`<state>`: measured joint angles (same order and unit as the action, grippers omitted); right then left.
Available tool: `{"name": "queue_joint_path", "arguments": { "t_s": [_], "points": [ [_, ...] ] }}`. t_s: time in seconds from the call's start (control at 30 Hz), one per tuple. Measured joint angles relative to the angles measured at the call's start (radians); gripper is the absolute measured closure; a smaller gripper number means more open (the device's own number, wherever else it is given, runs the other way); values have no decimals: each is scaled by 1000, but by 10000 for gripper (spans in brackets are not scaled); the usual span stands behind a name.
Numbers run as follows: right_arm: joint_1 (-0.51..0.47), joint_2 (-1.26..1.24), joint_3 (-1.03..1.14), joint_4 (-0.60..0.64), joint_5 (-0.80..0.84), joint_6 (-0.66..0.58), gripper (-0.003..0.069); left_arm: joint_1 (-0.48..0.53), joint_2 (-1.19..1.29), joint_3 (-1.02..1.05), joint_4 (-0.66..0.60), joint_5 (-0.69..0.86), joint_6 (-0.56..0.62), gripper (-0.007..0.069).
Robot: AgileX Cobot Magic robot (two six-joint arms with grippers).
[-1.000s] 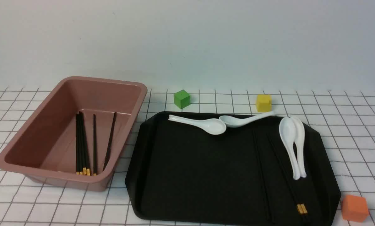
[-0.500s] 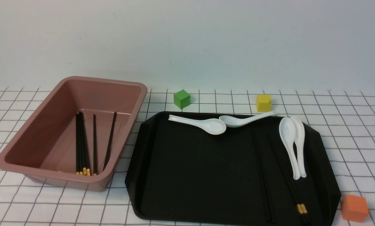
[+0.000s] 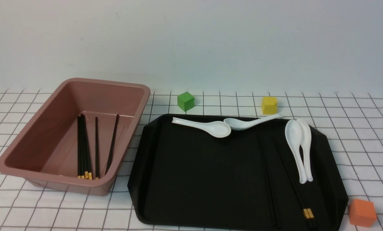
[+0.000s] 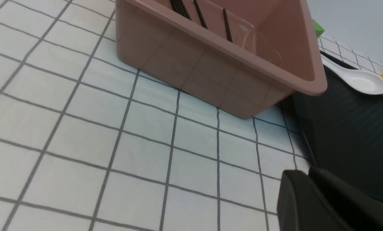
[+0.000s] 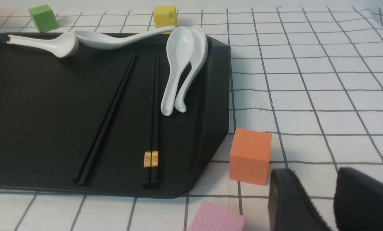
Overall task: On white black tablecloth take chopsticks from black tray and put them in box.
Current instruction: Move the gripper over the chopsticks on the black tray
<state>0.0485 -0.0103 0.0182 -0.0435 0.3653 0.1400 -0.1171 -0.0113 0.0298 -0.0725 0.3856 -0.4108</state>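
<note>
Front view: chopsticks (image 3: 293, 179) lie near-to-far on black tray (image 3: 194, 179), right half, beside white spoons (image 3: 299, 150). Others already lie lengthwise in box (image 3: 108, 82), left on tablecloth (image 3: 355, 134).

Right gripper (image 5: 316, 189) sits near the orange cube (image 5: 250, 155), jaws apart and empty, probably the picker since the sticks are on its side.

Left gripper (image 4: 307, 179) is pinched shut near the box.

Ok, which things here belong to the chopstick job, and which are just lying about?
Job: loose chopsticks, tray, box, boxed chopsticks.
Lying about: spoons, green cube, yellow cube, orange cube, pink block.
</note>
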Motion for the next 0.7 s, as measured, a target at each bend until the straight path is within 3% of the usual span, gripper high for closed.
{"name": "queue_joint_path", "arguments": {
  "t_s": [0.6, 0.7],
  "points": [
    [0, 0, 0, 14, 0, 7, 419, 0, 0, 0, 0, 0, 0, 574],
    [0, 0, 1, 183, -14, 105, 419, 0, 0, 0, 0, 0, 0, 574]
  ]
}}
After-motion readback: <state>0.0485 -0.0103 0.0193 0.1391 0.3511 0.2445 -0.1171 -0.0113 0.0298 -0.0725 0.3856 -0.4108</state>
